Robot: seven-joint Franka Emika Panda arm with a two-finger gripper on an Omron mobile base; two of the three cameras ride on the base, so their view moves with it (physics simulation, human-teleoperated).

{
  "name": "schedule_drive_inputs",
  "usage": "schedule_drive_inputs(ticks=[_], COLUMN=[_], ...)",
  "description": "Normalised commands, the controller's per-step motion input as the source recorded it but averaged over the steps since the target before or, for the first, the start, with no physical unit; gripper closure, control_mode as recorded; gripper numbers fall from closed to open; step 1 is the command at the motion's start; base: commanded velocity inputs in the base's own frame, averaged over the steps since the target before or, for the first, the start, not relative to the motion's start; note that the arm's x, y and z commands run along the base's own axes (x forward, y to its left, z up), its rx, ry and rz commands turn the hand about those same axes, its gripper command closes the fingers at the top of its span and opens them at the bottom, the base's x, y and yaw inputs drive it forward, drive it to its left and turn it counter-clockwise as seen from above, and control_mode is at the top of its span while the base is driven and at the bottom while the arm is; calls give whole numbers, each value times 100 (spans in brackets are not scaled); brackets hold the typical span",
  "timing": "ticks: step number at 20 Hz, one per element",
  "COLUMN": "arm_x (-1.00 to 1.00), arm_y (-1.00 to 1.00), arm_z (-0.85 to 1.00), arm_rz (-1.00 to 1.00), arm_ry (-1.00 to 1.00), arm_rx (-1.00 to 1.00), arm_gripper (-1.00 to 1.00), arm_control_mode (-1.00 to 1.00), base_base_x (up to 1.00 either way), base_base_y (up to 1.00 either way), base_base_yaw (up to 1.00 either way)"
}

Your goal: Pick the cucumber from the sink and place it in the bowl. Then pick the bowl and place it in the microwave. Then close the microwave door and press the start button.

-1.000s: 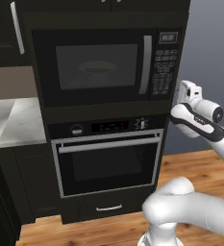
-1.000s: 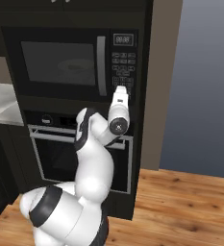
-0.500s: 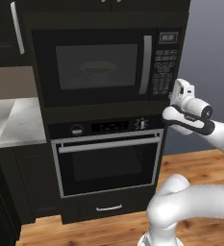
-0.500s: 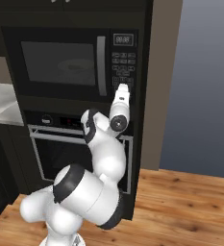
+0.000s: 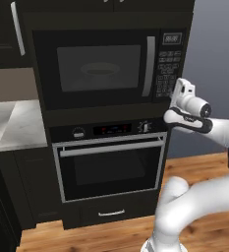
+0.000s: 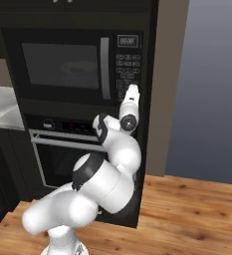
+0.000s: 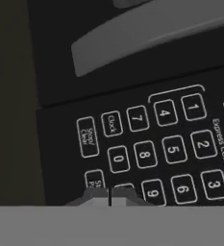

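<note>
The black microwave (image 5: 101, 29) has its door (image 5: 47, 93) shut, with the vertical silver handle (image 5: 149, 66) beside the keypad (image 5: 166, 74). Through the dark glass a pale round bowl (image 5: 100, 70) shows faintly inside; it shows in the right base view too, bowl (image 6: 72, 68). The cucumber is hidden and the sink is out of view. My gripper (image 5: 175, 93) is shut with nothing in it, its tips up against the bottom rows of the keypad (image 6: 128, 69). In the hand view the gripper (image 7: 109, 196) meets the keypad (image 7: 147, 144) just below the 0 and 8 keys.
A black oven (image 5: 111, 167) with a horizontal silver handle sits right under the microwave. White marble counter (image 5: 13, 123) lies to the left, a grey wall (image 6: 207, 84) to the right, and wooden floor (image 6: 187, 214) below.
The hand has moved in towards the microwave, from beside the cabinet's edge up onto the lower keypad. My arm has folded closer to the oven front.
</note>
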Motion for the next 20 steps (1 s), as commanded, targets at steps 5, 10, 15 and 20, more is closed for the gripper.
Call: schedule_drive_inputs(ticks=[5,10,15,20], arm_x=[41,41,47,35], arm_y=[-1,-4,-15,-39], arm_z=[-25,-22,-17,-2], arm_rz=[0,0,0,0], arm_ry=[0,0,0,0], arm_rx=[0,0,1,8], arm_gripper=[100,100,100,100], arm_control_mode=[-100,-100,-100,-100], base_base_x=[0,0,0,0], base_base_y=[0,0,0,0], base_base_yaw=[0,0,0,0])
